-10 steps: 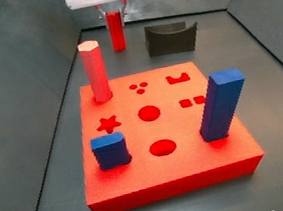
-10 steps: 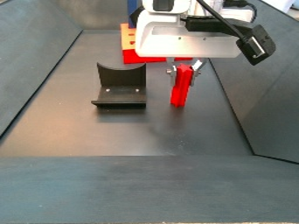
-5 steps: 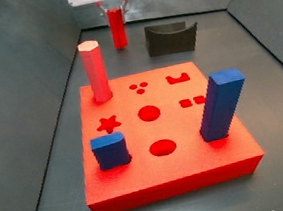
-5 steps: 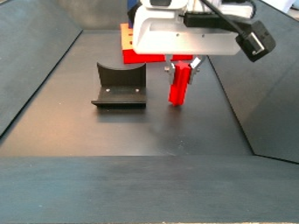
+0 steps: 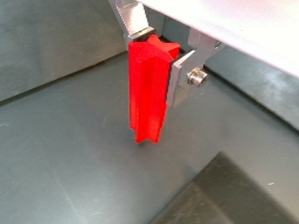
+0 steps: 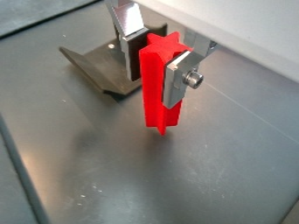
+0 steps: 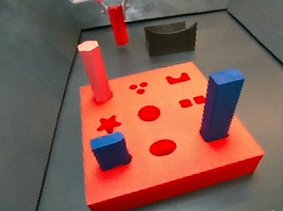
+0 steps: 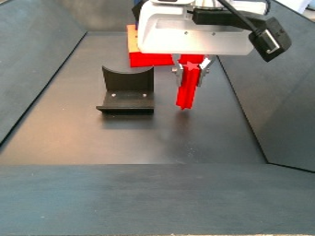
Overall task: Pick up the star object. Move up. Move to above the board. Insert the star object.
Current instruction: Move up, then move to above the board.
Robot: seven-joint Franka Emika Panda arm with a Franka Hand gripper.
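Observation:
The star object (image 5: 147,92) is a slim bright red post with a star-shaped top. It shows in both wrist views (image 6: 160,87) and both side views (image 7: 118,24) (image 8: 187,88). My gripper (image 5: 162,48) is shut on its upper end, a silver finger plate on each side (image 6: 158,52), and holds it upright, lifted off the dark floor. The gripper (image 7: 114,0) is beyond the far end of the board (image 7: 195,165), a thick red slab with a star-shaped hole (image 7: 107,123). Only an edge of the board (image 8: 138,57) shows behind the gripper.
The dark fixture (image 7: 169,37) stands on the floor beside the held post, also seen in a side view (image 8: 124,90) and in a wrist view (image 6: 103,68). On the board stand a pinkish hexagonal post (image 7: 96,72) and two blue blocks (image 7: 221,105) (image 7: 109,150). Grey walls enclose the floor.
The gripper has risen with the star object in it; the post's lower end now hangs higher above the floor. Nothing else has moved.

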